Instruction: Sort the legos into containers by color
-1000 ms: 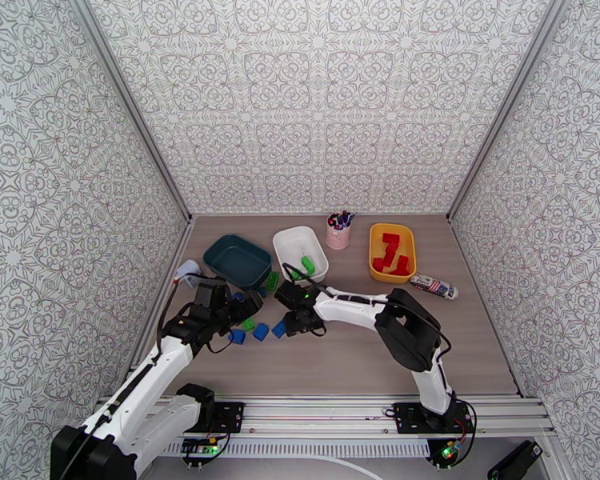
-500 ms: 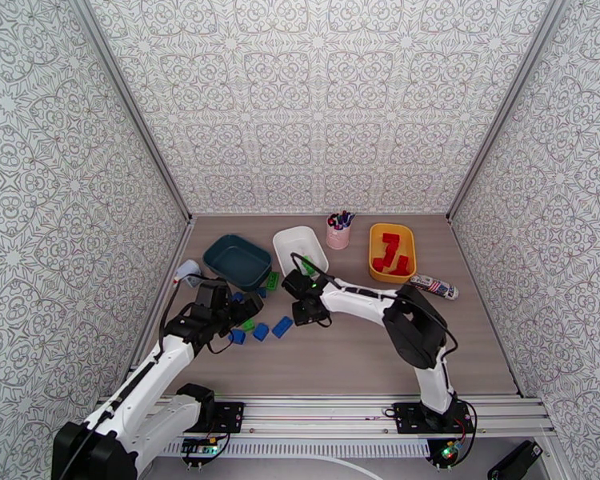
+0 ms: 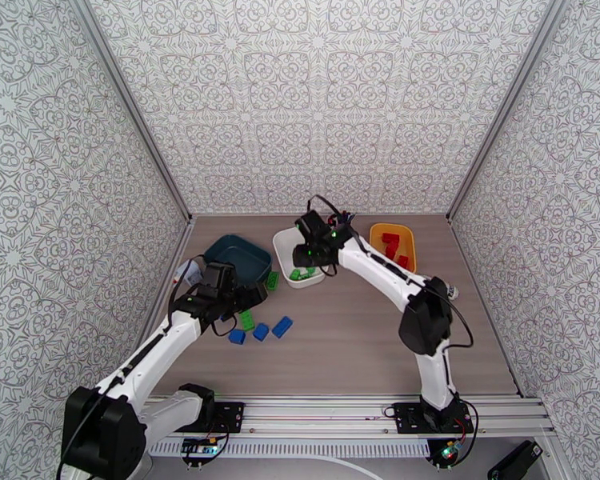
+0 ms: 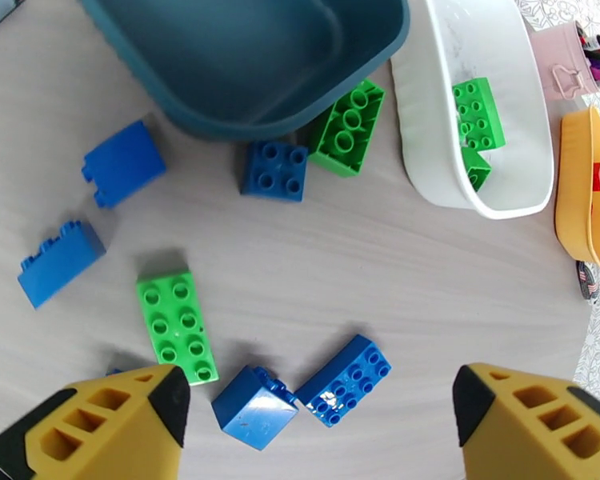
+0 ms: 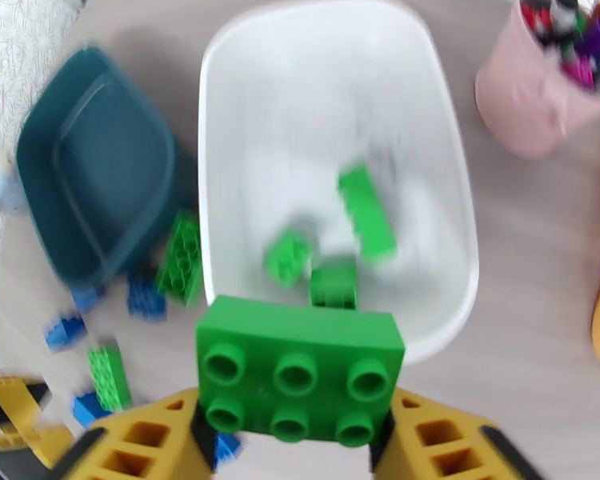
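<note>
While clamping a green lego brick [image 5: 300, 378] over the white tub [image 5: 300, 130] with the right gripper [image 5: 296, 442], risks bouncing it out if released high.

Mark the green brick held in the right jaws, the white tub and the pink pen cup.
green brick [image 5: 298, 382]: right wrist view, middle of its studded face.
white tub [image 5: 316, 106]: right wrist view, bare floor.
pink pen cup [image 5: 532, 106]: right wrist view, side wall.
</note>
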You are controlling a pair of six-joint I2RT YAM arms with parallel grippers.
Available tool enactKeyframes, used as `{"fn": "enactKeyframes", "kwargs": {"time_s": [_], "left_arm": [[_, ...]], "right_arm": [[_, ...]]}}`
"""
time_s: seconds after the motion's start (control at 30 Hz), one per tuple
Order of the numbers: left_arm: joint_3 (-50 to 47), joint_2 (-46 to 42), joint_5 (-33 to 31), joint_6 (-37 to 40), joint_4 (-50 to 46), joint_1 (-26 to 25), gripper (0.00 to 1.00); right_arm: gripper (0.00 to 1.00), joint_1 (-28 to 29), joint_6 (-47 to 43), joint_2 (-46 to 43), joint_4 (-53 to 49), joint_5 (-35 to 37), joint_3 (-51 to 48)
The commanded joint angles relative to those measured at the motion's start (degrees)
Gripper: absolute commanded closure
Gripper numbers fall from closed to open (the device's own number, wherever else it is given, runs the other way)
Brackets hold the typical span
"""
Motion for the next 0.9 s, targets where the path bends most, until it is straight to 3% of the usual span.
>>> {"fn": "enactKeyframes", "kwargs": {"time_s": [0.0, 0.13, 0.33, 0.6, 0.87], "left_arm": [[2.56, 1.15, -3.21, 3.28, -4.47, -0.78, 0.15], [1.99, 1.74, -6.01, 2.78, -5.70, -2.23, 0.19], [0.06, 4.06, -8.08, 0.42, -5.62, -4.03, 0.25], [-1.17, 7.03, -10.80, -1.11, -4.78, -5.17, 0.26], [-2.58, 8.78, -12.18, -1.29, -3.45, -4.76, 0.27]], "right_arm": [[0.35, -0.62, -1.19, 4.40, -6.84, -2.21, 6.84], [0.32, -0.53, -1.42, 3.76, -7.03, -3.22, 7.27], [0.32, 0.21, -1.40, -3.07, -3.49, -2.53, -3.04], [0.32, 3.51, -0.52, -12.46, 1.04, -0.68, -16.36], [0.32, 8.94, 0.51, -16.06, 2.73, 0.75, -24.89]]}}
